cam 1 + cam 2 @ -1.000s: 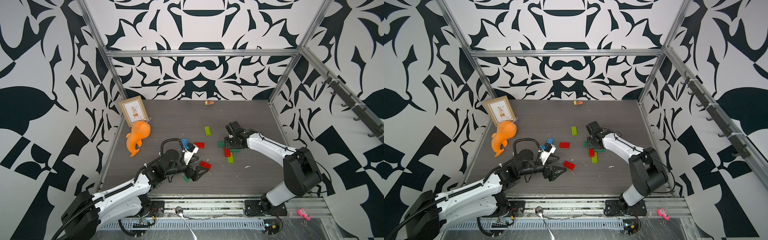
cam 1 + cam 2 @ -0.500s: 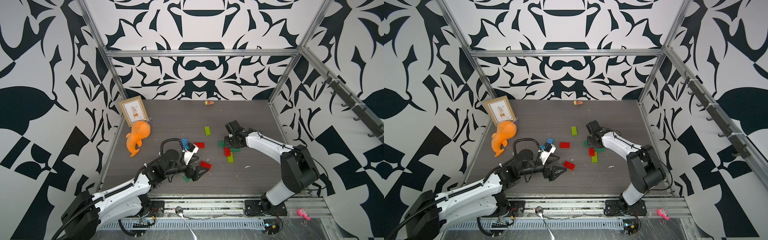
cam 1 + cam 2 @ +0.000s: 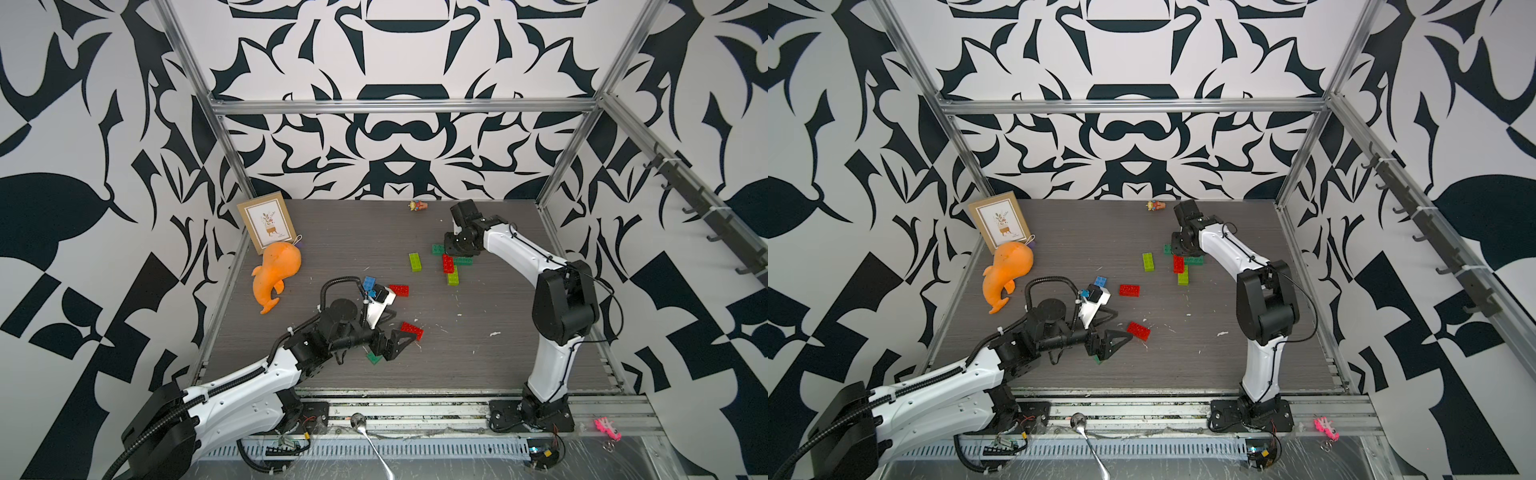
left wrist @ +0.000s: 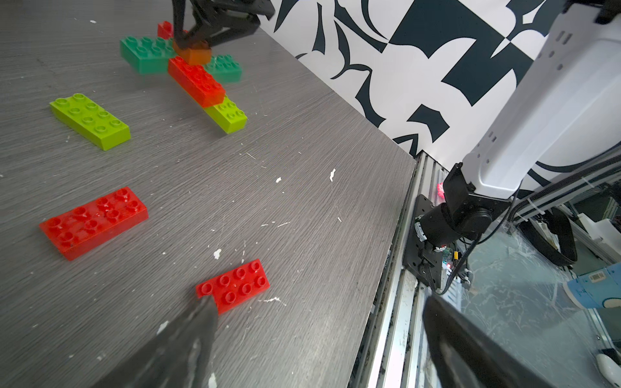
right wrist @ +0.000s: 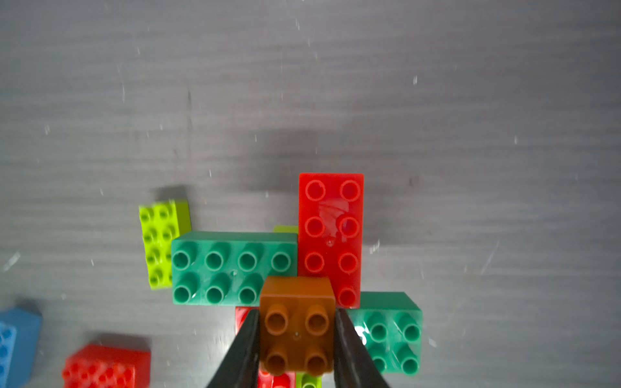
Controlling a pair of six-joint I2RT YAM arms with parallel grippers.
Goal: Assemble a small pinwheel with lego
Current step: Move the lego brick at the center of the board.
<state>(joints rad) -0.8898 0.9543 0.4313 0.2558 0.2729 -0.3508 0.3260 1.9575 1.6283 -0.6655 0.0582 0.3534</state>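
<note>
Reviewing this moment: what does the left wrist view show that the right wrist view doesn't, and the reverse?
Only the left wrist view: the open left end effector, a loose red brick by one of its fingertips, and the right arm's base past the table edge. Only the right wrist view: a blue brick at the frame edge. Both: the right end effector closed on the orange brick at the hub of the crossed bricks, and the loose lime brick.
</note>
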